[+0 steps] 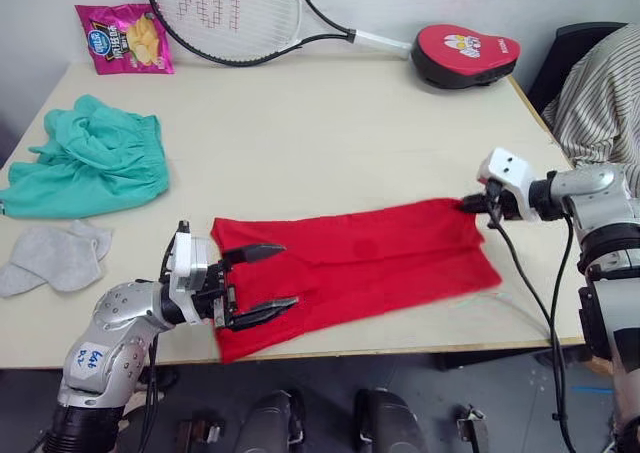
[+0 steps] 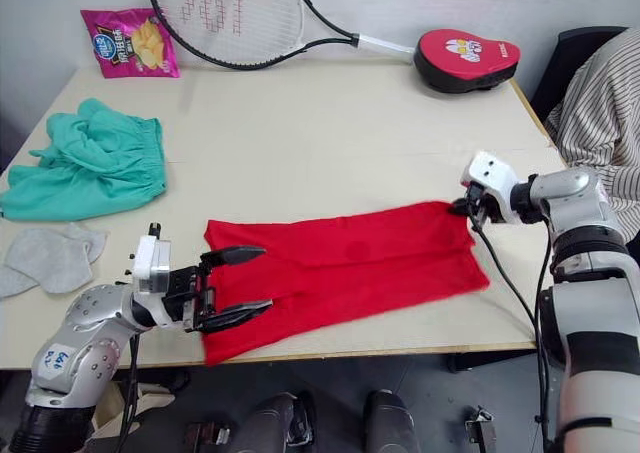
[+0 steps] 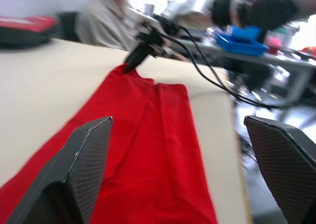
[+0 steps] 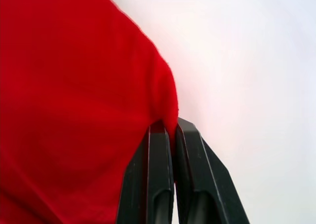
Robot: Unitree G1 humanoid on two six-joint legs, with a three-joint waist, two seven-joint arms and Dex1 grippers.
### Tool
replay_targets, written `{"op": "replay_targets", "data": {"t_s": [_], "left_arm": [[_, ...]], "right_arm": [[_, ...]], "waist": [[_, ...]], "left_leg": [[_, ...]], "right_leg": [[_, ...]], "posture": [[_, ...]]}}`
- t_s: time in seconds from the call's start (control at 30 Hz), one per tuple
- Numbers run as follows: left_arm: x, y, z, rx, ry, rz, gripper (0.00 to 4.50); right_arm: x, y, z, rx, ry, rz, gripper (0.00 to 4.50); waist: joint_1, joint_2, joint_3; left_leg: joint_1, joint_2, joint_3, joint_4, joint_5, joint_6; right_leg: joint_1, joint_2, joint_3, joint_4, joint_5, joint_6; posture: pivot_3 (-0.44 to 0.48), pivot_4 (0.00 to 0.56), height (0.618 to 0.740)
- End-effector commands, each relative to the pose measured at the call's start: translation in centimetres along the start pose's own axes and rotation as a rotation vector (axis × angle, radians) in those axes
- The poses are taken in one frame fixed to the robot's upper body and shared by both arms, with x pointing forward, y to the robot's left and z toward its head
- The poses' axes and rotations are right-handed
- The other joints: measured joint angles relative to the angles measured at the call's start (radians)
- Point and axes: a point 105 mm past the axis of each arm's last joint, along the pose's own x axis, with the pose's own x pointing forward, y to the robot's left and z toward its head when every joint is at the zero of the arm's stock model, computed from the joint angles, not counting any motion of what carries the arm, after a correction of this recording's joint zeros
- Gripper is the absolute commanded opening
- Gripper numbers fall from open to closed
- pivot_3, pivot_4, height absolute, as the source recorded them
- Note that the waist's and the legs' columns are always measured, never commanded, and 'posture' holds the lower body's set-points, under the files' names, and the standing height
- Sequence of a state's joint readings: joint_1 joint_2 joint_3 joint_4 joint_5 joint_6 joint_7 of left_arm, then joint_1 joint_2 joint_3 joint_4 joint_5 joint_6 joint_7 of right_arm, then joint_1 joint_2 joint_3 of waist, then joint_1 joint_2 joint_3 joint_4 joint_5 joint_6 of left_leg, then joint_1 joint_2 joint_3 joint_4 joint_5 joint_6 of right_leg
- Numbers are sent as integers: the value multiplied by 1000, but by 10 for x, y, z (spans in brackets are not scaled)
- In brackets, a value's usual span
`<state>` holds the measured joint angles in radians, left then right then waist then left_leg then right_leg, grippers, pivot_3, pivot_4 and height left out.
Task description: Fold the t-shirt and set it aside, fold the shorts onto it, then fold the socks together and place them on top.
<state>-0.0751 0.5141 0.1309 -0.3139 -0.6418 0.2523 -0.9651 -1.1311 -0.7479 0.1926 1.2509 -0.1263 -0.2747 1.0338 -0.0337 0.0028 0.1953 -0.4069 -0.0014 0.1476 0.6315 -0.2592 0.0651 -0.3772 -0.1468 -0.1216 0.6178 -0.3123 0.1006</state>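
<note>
Right wrist view shows you the right end effector (image 4: 174, 132) pinching the t-shirt (image 4: 74, 100) corner; left end effector (image 1: 262, 285) gapes.

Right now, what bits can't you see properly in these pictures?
- The t-shirt: its left end is partly behind the left gripper in the eye views, so that part is hidden.
- The corner pinched by the right gripper: tucked between the fingers in the right wrist view.
- The socks: cut off by the left edge of the eye views.
- The person: cut off at the right edge; blurred in the left wrist view.
</note>
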Motion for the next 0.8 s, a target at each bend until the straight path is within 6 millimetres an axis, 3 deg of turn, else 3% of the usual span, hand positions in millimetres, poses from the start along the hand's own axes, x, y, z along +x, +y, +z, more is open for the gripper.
{"op": "replay_targets", "data": {"t_s": [0.03, 0.17, 0.27, 0.37, 0.63, 0.8], "left_arm": [[-1, 10, -1, 48, -18, 108, 4500], [2, 15, -8, 73, 4, 158, 4500], [1, 19, -6, 80, 7, 156, 4500], [0, 21, -5, 80, 12, 149, 4500], [-4, 45, -3, 114, 69, 148, 4500], [0, 70, -3, 146, 111, 142, 4500]], "right_arm": [[0, -23, 19, -66, -54, -189, 30], [8, -13, 13, 33, -75, -143, 30], [3, -9, 16, 138, -162, -93, 716], [-5, -15, 17, 216, -225, -120, 1712], [-46, -19, -16, 371, -255, -188, 4460], [-73, 5, -23, 467, -290, -195, 4460]], "waist": [[0, 0, 0], [4, 0, 0], [4, 0, 0], [3, 0, 0], [8, 0, 0], [6, 1, 0]], "left_leg": [[0, 0, 0, 0, 0, 0], [0, 0, 0, 0, 1, 1], [0, 0, 0, 0, 4, 6], [0, 0, 0, 0, 4, 6], [-1, 0, 0, 0, 3, 4], [-2, -1, -2, -1, 3, 5]], "right_leg": [[0, 0, 0, 0, 0, 0], [0, 1, 0, 1, 0, 0], [1, 1, 0, 1, 0, 0], [1, 1, -1, 1, 0, 0], [1, 0, -2, 1, 0, 0], [3, 0, -5, 1, 0, 0]], "posture": [[0, 150, 740], [0, 150, 740], [0, 150, 740], [0, 150, 740], [0, 150, 740], [0, 150, 740]]}}
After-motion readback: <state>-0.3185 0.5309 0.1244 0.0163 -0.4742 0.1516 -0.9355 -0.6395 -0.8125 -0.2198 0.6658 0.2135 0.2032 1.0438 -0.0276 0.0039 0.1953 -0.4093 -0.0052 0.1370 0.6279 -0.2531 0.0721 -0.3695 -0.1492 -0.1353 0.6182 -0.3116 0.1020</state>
